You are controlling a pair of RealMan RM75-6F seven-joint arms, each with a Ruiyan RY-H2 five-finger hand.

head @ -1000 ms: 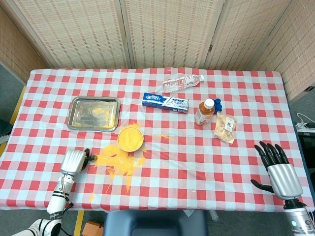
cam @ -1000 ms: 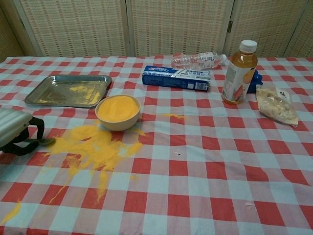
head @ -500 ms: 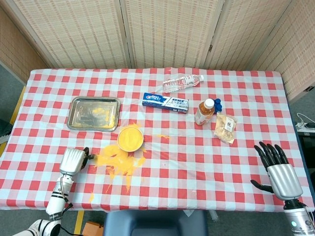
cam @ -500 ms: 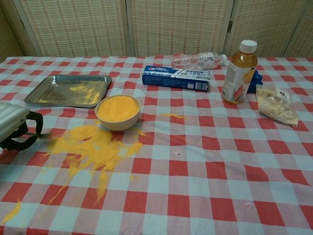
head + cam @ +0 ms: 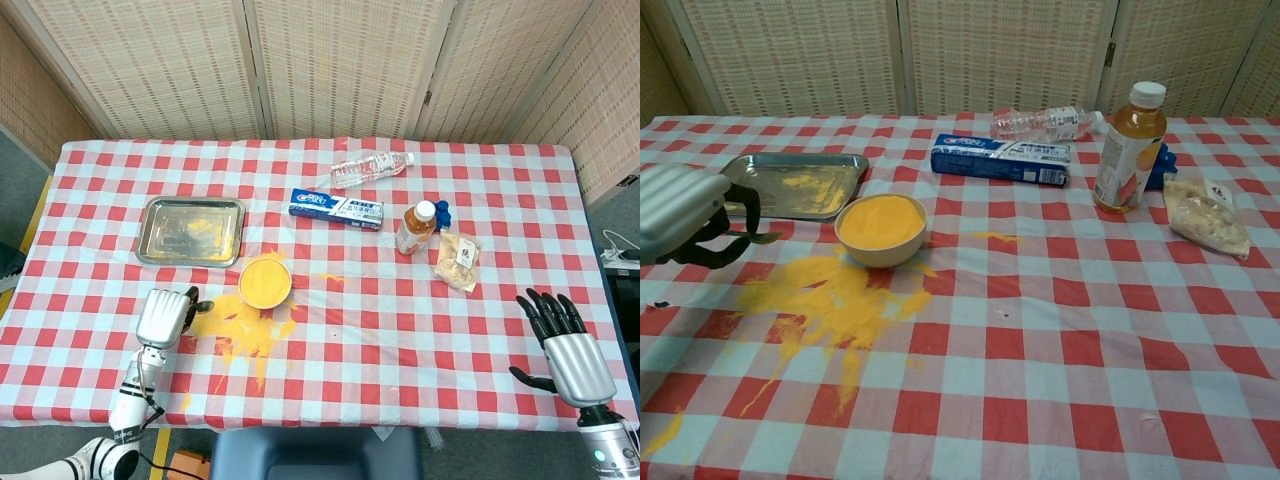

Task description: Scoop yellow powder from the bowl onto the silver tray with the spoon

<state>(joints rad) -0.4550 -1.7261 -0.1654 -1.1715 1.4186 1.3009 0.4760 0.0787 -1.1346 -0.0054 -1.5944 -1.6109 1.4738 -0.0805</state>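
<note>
Woven screen panels (image 5: pixel 340 65) back a table (image 5: pixel 330 370) laid with a red-and-white checked cloth.

Left hand (image 5: pixel 166 317): raised off the cloth at the near left, between the tray and the spilled powder. Dark fingers (image 5: pixel 728 235) curled in around a small spoon (image 5: pixel 762 238), whose tip points toward the bowl; the chest view shows the spoon's end just clear of the fingers. The spoon is empty.

Right hand (image 5: pixel 568 350): far right near edge of the table, seen in the head view only. Fingers spread, grasping nothing.

Spilled yellow powder (image 5: pixel 825 300): broad patch on the cloth just beside the left hand, running from the foot of the bowl toward the near edge in thin streaks; a small separate smear (image 5: pixel 990 237) lies to the right of the bowl.

Bowl (image 5: pixel 881 229): pale, round, upright, filled with yellow powder; just right of the left hand and near the tray's front right corner.

Silver tray (image 5: pixel 760 165): rectangular, behind the left hand, with a light dusting of yellow powder on its right half.

Toothpaste box (image 5: pixel 1000 160): blue, lying flat behind the bowl.

Clear water bottle (image 5: pixel 1045 123): on its side, behind the box.

Juice bottle (image 5: pixel 1126 147): upright, white cap, right of the box, with a blue object (image 5: pixel 1158 165) behind it.

Clear snack bag (image 5: pixel 1206 219): lying right of the juice bottle.
</note>
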